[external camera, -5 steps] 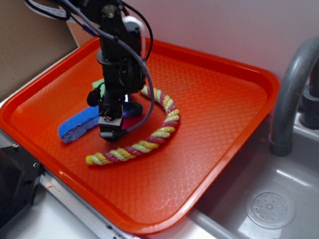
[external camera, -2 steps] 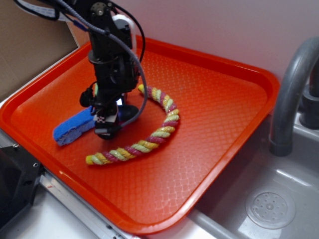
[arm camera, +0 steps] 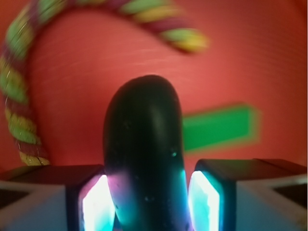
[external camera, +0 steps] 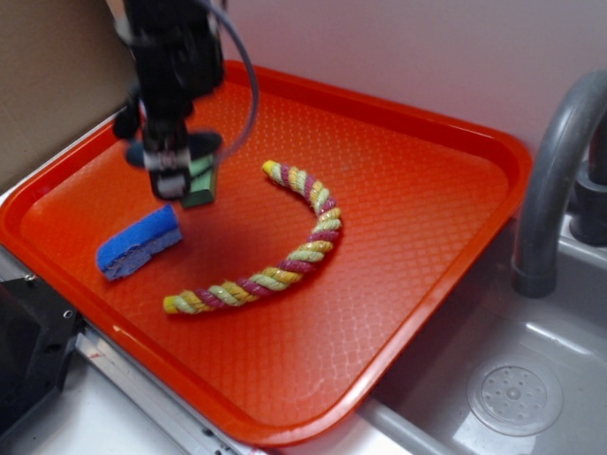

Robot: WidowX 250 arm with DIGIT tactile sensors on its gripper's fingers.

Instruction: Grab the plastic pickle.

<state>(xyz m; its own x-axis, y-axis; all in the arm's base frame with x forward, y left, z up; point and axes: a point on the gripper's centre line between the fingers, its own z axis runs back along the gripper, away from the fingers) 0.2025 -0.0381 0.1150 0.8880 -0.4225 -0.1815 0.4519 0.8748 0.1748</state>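
Observation:
The plastic pickle [arm camera: 143, 144], a dark glossy oblong, sits clamped between my gripper's [arm camera: 147, 204] two lit pads. In the exterior view my gripper [external camera: 174, 159] is lifted above the back left of the orange tray [external camera: 427, 190], with the pickle's dark end [external camera: 205, 143] sticking out to the right. The light green block [external camera: 201, 186] lies on the tray just below the gripper and shows in the wrist view [arm camera: 219, 127] beyond the pickle.
A blue sponge [external camera: 139, 243] lies at the tray's front left. A yellow-and-pink twisted rope [external camera: 299, 248] curves across the tray's middle and shows in the wrist view [arm camera: 19, 96]. A grey tap [external camera: 555, 180] and sink [external camera: 517, 393] stand to the right.
My gripper has risen and moved back and left from beside the sponge and rope, carrying the pickle off the tray. The green block is now uncovered.

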